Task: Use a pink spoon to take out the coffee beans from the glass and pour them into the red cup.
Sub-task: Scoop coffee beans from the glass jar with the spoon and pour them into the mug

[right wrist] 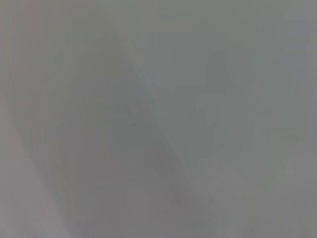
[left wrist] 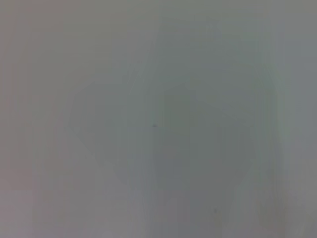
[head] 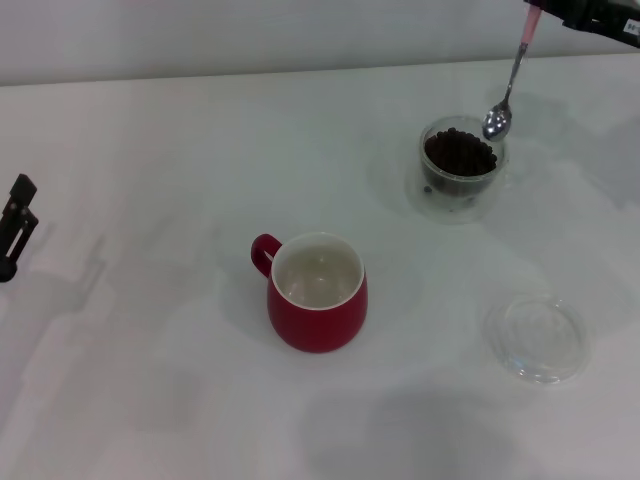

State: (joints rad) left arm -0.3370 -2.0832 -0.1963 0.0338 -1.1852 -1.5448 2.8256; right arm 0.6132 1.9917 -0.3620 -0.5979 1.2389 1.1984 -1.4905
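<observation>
White counter (head: 150,150): silver pink-handled spoon (head: 507,88) pinched by right tool (head: 548,12) over clear glass (head: 459,168) of dark coffee beans (head: 459,153); no beans are spilled before red ceramic cup (head: 317,292).

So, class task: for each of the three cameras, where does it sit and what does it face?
Head view: high on the robot, looking down at the table: red cup, glass of coffee beans, clear dish. Right gripper at the top edge holds the pink spoon; left gripper at the left edge.
Left wrist view: only a blank grey surface, no gripper.
Right wrist view: likewise.
Shared: both wrist views show nothing nameable.
</observation>
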